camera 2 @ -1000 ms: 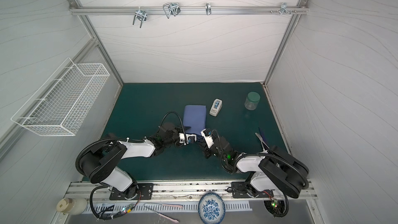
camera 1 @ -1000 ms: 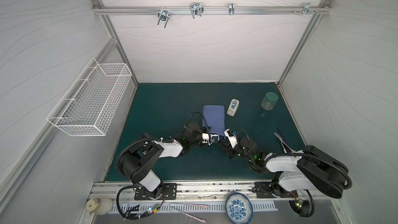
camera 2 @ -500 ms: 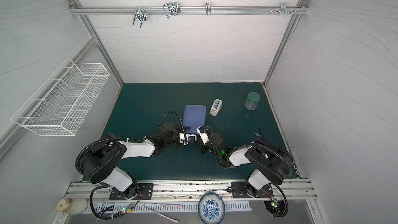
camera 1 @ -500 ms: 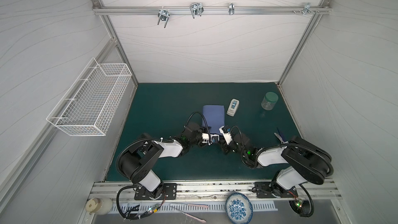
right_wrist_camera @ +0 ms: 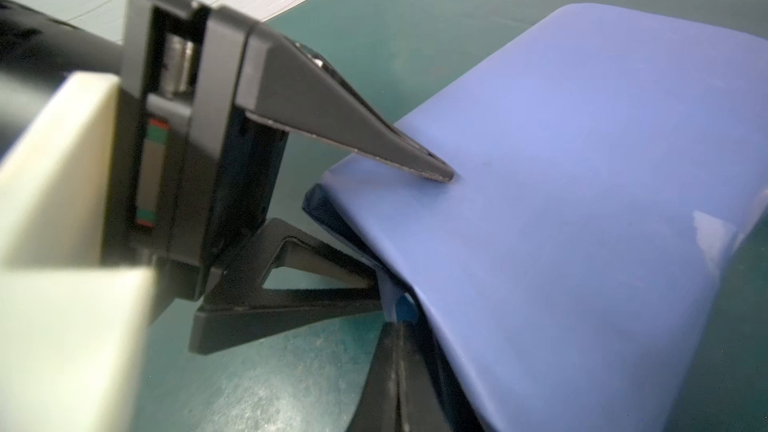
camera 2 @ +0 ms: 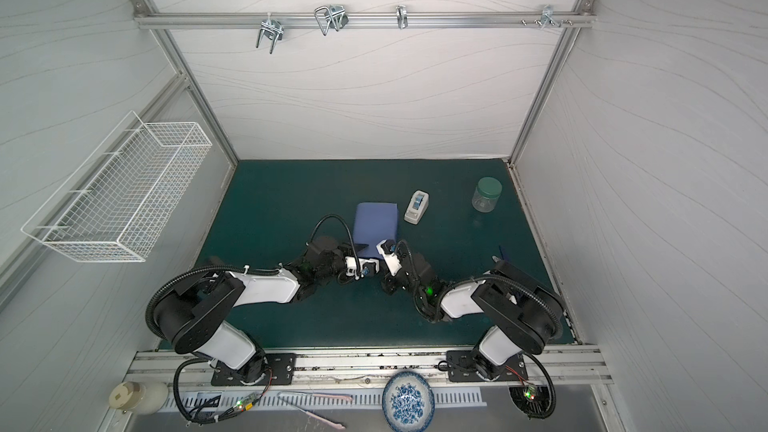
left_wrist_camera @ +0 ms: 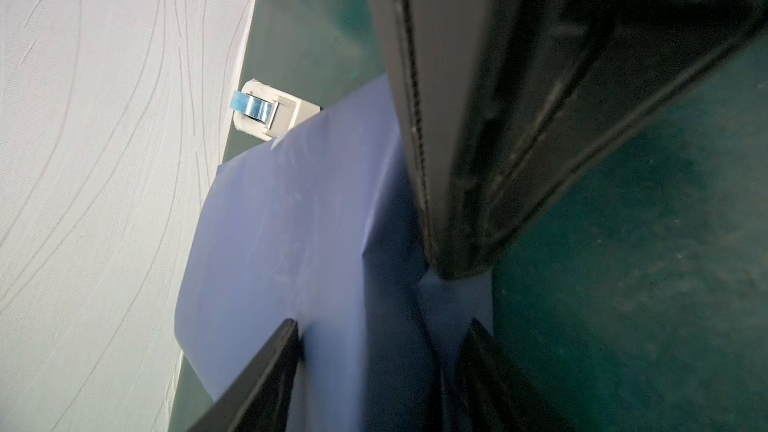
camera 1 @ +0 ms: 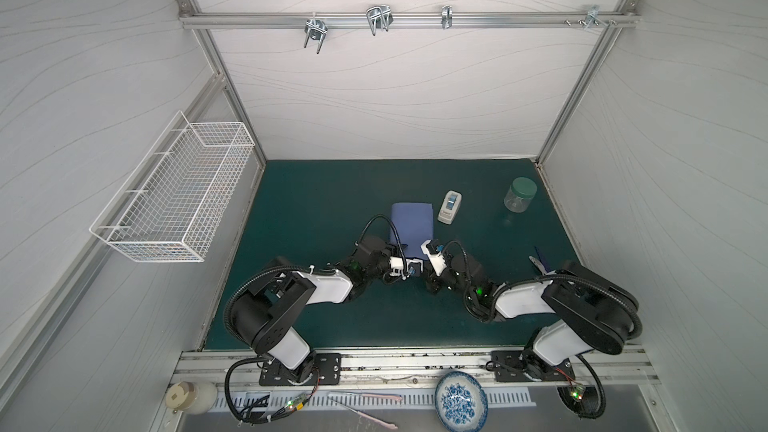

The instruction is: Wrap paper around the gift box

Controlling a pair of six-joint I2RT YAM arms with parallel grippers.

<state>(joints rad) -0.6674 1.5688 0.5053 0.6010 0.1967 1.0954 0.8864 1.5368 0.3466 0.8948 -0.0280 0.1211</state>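
Enclosure: white panelled walls (camera 1: 395, 97); an aluminium rail (camera 1: 415, 20) with hooks runs across the far wall.
Floor: dark green mat (camera 1: 324, 201).
Left wall: white wire basket (camera 1: 174, 197).
Mid-mat: the paper (camera 1: 411, 220), indigo face outward, folded over the gift box (right_wrist_camera: 318, 205) (only a navy corner shows, at the near end).
Left gripper (camera 1: 412, 257): jaws spread at the box's near end, upper finger (right_wrist_camera: 432, 170) resting on the paper's top, lower finger above the mat, its tip at the folded paper.
Right gripper (left_wrist_camera: 453, 268): fingers closed together, tips against the folded near flap; whether they pinch paper cannot be told.
Far right: clear jar (camera 1: 519, 200), green lid.
Just right of the paper: white tape dispenser (camera 1: 450, 206).
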